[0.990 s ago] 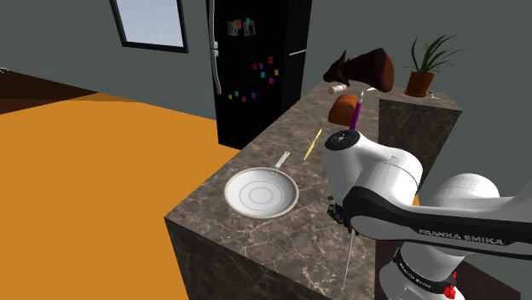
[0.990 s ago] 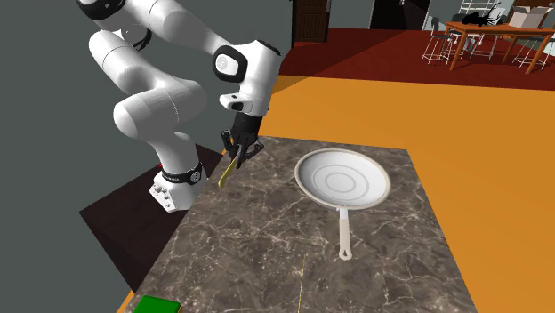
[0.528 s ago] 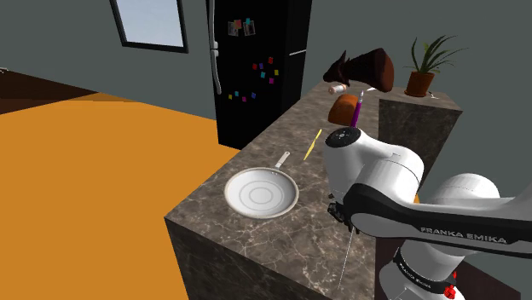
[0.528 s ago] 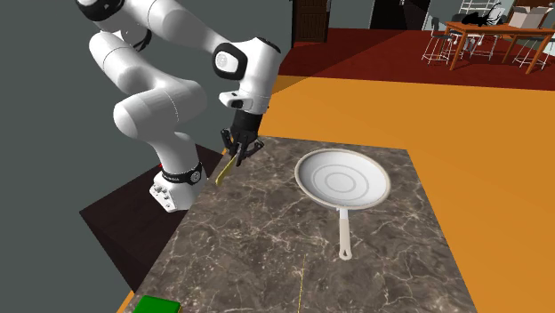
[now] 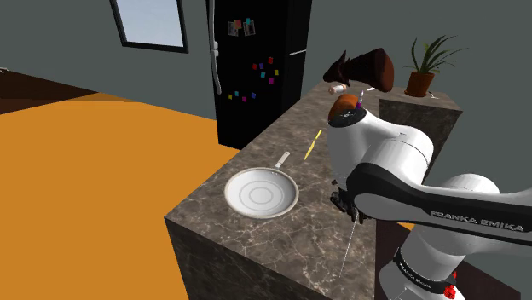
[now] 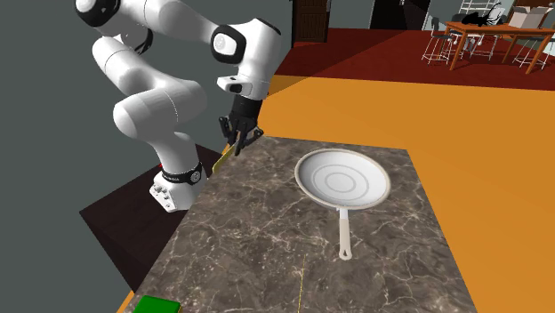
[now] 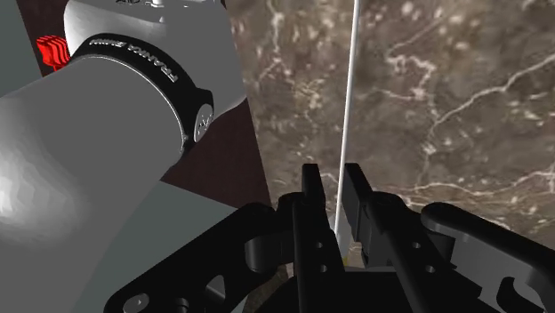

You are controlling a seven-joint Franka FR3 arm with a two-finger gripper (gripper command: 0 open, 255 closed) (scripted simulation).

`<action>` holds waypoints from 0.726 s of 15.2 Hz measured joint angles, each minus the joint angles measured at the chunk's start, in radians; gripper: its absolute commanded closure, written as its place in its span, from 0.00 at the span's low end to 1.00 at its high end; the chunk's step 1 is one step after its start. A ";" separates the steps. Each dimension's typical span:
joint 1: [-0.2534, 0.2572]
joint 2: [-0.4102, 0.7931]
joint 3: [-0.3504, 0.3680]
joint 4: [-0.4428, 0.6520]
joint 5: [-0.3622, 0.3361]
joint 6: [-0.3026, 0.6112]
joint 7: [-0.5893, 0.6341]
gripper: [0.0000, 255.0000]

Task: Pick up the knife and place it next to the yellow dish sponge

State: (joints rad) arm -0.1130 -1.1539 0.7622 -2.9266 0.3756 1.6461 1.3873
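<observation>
I have the gripper (image 7: pixel 333 185) clenched on the knife (image 7: pixel 349 89), whose thin pale blade runs straight out from between the fingertips over the marble counter (image 7: pixel 445 107), close to its edge. In the shoulder view the blade points toward six o'clock, and the white pan (image 5: pixel 262 193) sits at nine o'clock from the gripper, well apart.

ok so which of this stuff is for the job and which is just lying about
For the job:
knife, clasped in the claw
sponge, green on top

Lying about:
pan
thin yellow stick
potted plant
fridge
</observation>
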 measured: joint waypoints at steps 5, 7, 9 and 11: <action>-0.011 -0.027 -0.049 0.049 -0.045 -0.071 -0.014 1.00; -0.014 -0.037 -0.068 0.068 -0.062 -0.100 -0.019 1.00; -0.026 -0.035 -0.084 0.094 -0.080 -0.120 -0.026 1.00; -0.033 -0.037 -0.101 0.118 -0.097 -0.144 -0.032 1.00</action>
State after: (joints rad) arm -0.1462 -1.1907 0.6617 -2.8083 0.2790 1.5020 1.3555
